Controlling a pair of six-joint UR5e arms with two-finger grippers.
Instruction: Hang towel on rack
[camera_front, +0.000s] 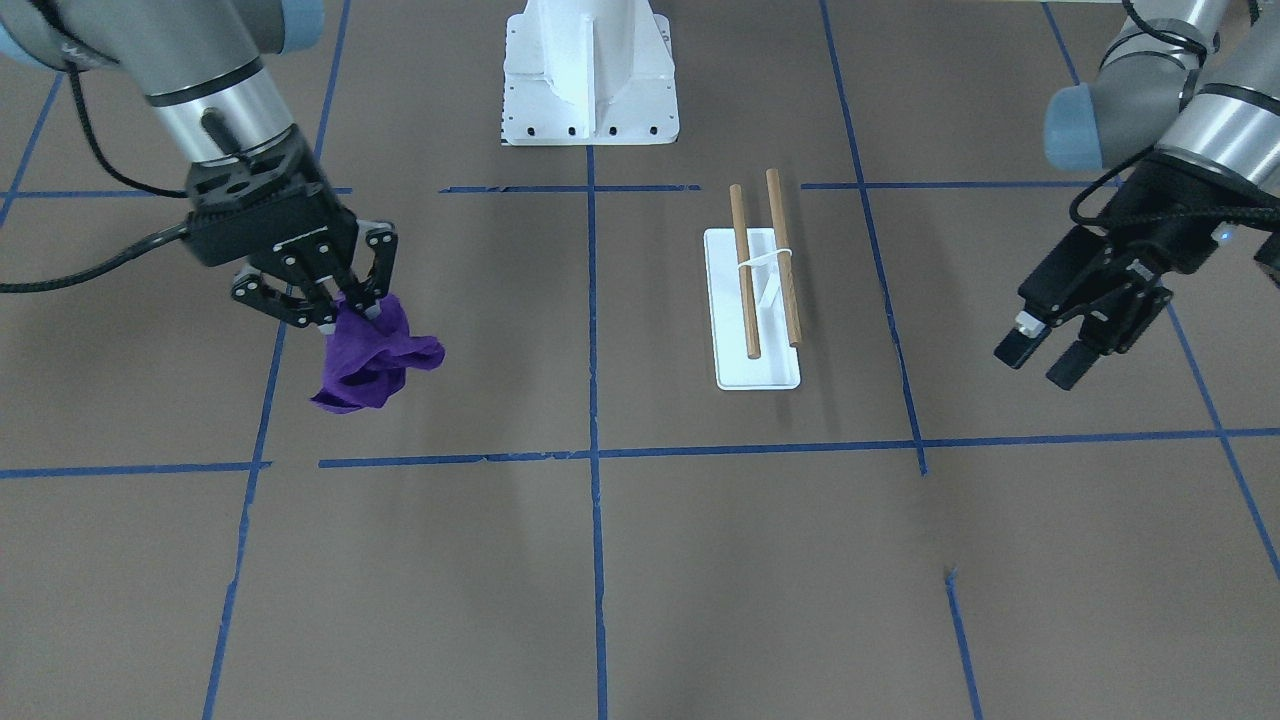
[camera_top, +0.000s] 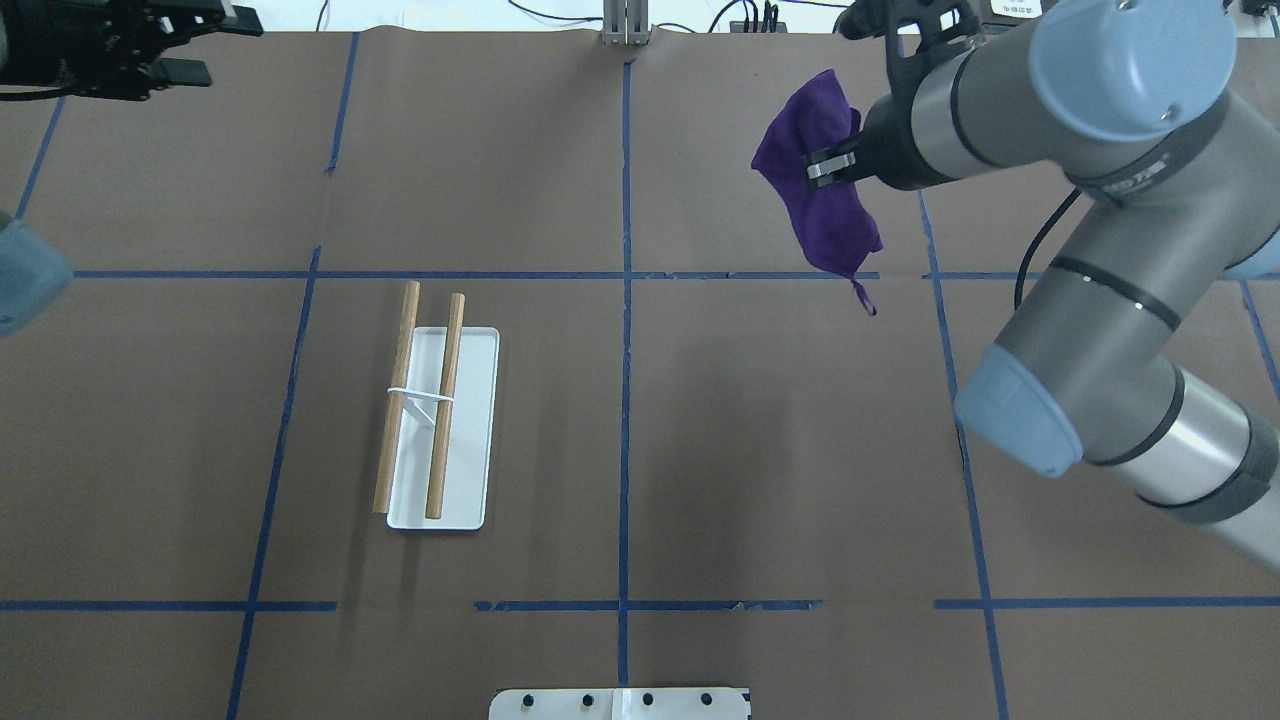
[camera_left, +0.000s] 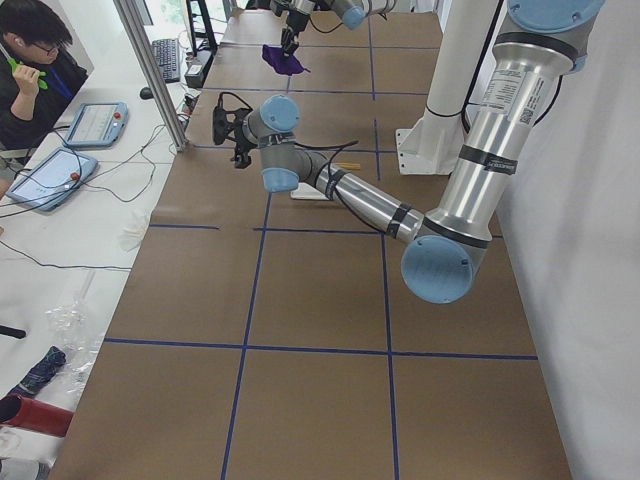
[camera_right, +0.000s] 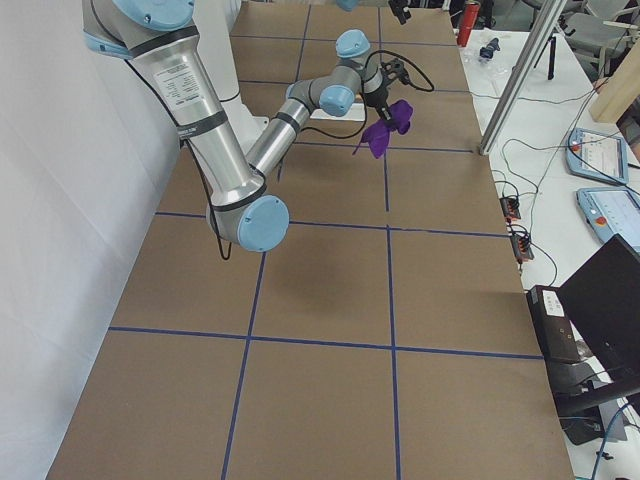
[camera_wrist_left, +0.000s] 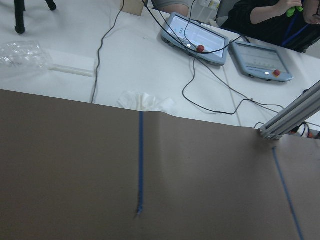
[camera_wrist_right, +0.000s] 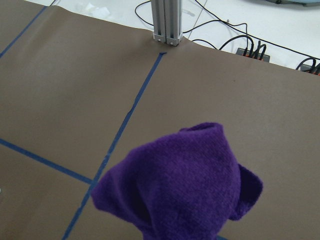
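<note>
Two arms reach over the brown surface (camera_front: 700, 560) that I am watching from afar. My right tool (camera_front: 352, 308) is pressed onto a purple towel (camera_front: 375, 355), pinching a bunched fold near its top. The cloth hangs below the tips as a crumpled lump with one corner trailing down. It is lifted clear of the surface, and I judge that is the reason for the high grip: nothing drags while it is carried. From the right wrist camera the towel fills the lower part of the view, with bare brown paper behind it.

The rack (camera_front: 762, 290) stands on the other half of the surface, well apart from the towel and nearer my left arm. Its two wooden rods (camera_front: 746, 290) lie parallel on a white support above a flat white base, and nothing hangs on them yet. The rods run away from the robot, so I expect the towel must come in across them.

My left tool (camera_front: 1045, 360) hovers on the rack's far side from the towel, tips spread and holding nothing. I take it to be waiting, perhaps to help open out the cloth. A white pedestal (camera_front: 590, 80) stands at the robot's edge of the surface.

The risk I see is that the bunched cloth lands as a lump and slides off.
</note>
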